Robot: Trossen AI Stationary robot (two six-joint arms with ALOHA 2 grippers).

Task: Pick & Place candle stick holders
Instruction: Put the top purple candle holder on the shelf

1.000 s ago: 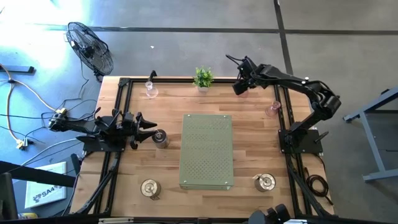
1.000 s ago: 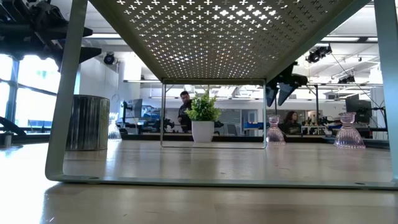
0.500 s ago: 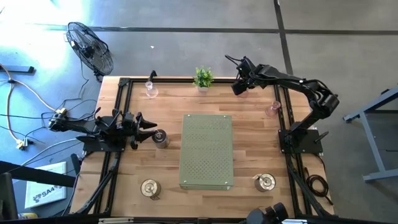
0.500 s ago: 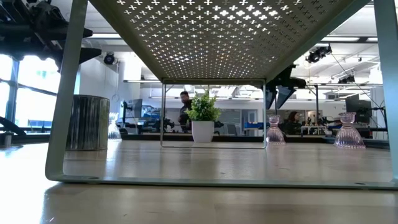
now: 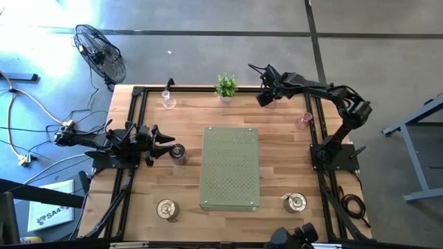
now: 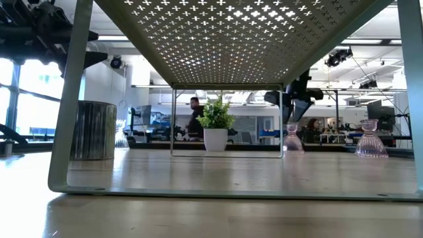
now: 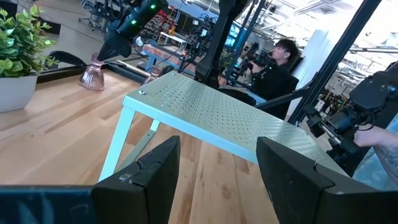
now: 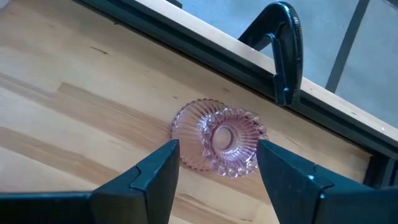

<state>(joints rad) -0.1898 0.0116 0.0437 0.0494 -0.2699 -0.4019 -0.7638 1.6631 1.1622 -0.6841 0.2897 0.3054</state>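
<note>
Pink glass holder (image 8: 219,138) beneath right gripper's (image 8: 216,167) parted jaws.

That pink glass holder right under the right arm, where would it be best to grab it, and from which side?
Probably from above, across its narrower upper part. The pink holder stands upright near the table's far edge, ribbed skirt flaring wide at the bottom, hollow cup facing up. The right tool hangs open over it, fingers on either side.

A robotics lab: more robot rigs (image 7: 373,106) and seated person (image 7: 273,65) behind.
</note>
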